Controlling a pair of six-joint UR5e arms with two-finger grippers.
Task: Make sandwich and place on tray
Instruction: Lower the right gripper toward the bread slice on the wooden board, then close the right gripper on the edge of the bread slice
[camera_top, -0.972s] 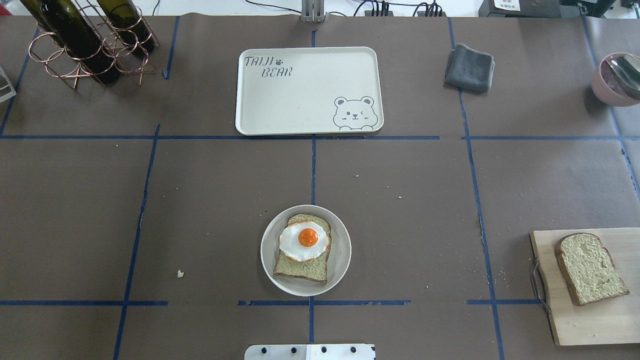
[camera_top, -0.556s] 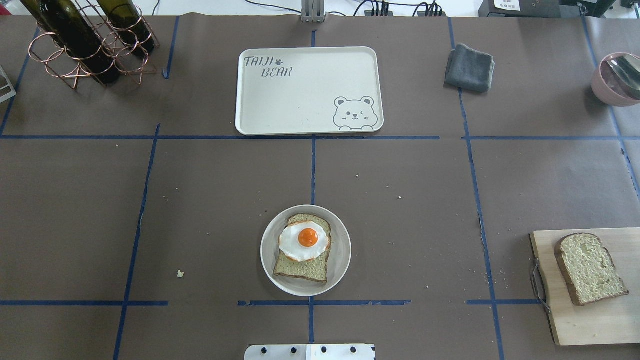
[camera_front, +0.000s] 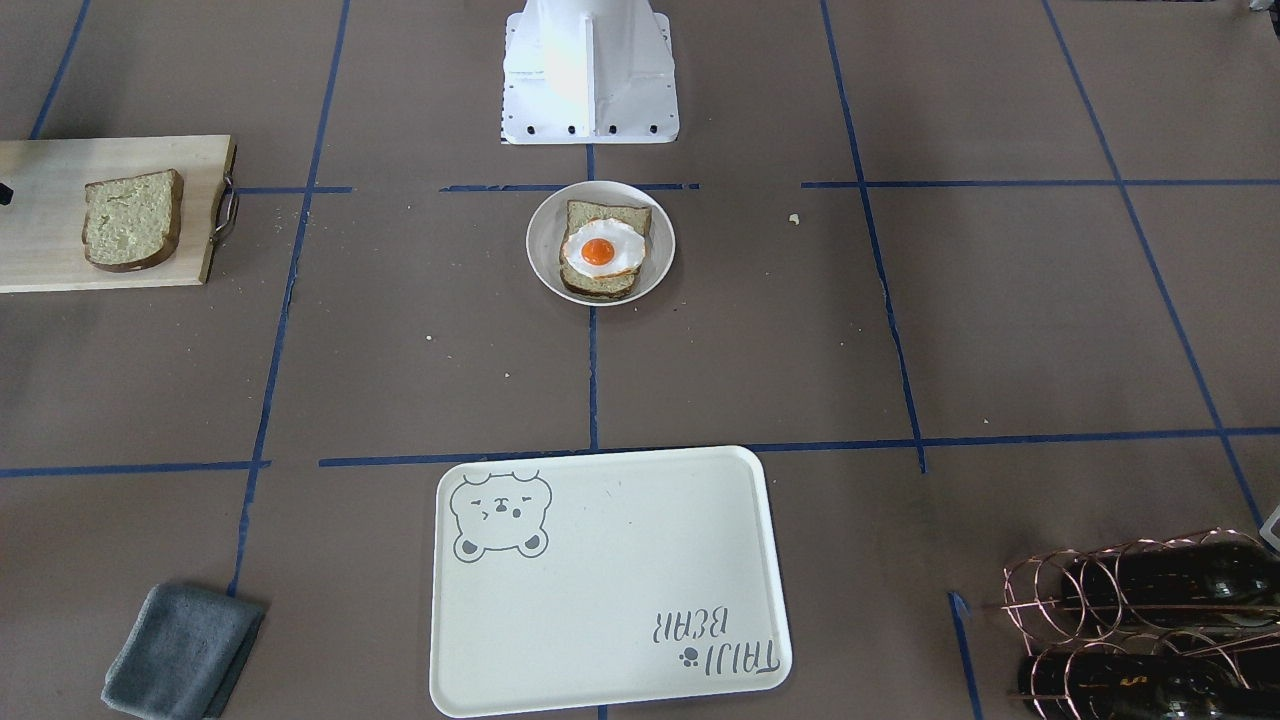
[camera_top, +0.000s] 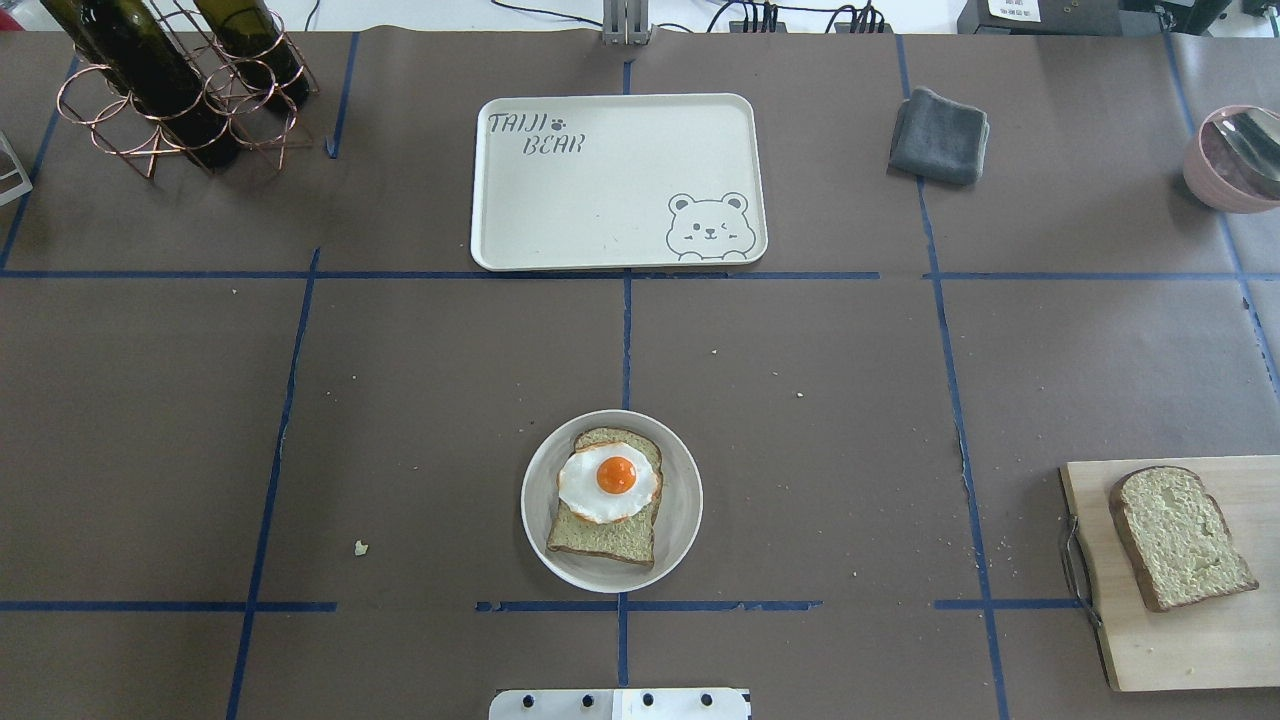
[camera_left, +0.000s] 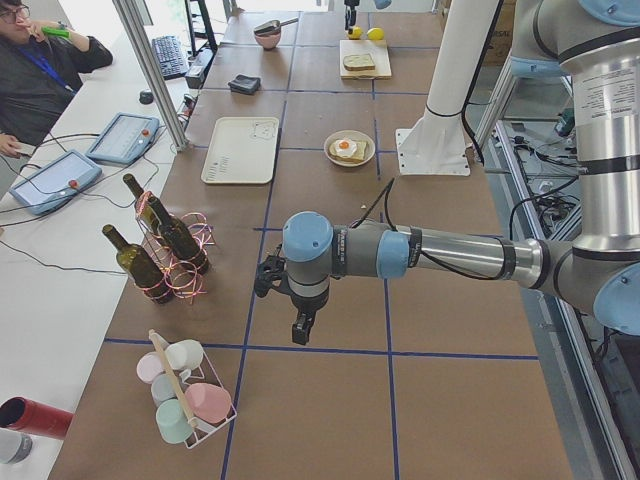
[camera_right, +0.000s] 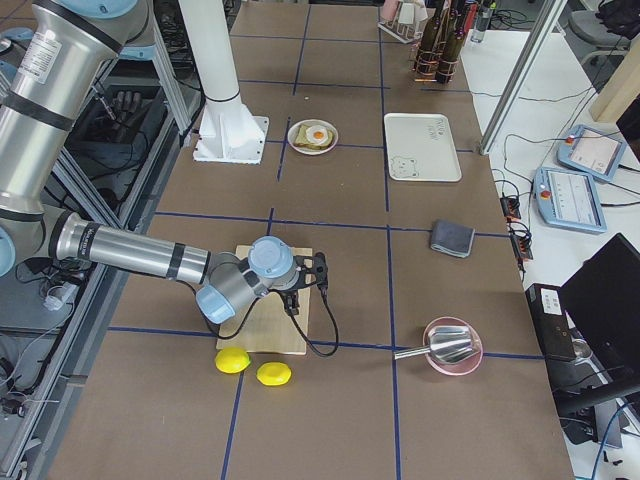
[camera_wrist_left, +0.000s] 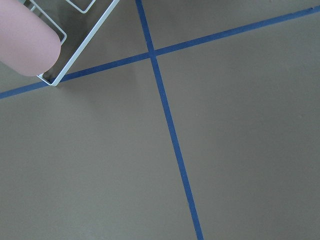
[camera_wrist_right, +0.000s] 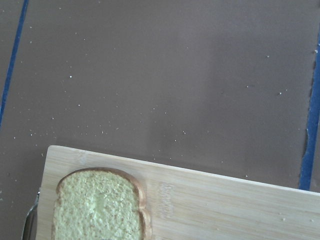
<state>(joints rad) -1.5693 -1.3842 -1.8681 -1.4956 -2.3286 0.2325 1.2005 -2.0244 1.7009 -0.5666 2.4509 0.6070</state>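
Brown paper table, blue tape grid. Your plate sits mid-table by the robot-side edge, with the bottom slice on it and the fried egg on top. The second slice lies on the cutting board toward the right end, robot-side edge. The tray is at the middle of the operator-side edge, well apart from the plate. Left gripper hangs over paper toward the left end, right gripper by the board. Can't tell how far either is open, but both hold nothing.

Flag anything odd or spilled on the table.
Crumbs are scattered over the brown paper; the biggest crumb lies left of the plate. The egg sits uncovered, and the second slice lies on the cutting board.
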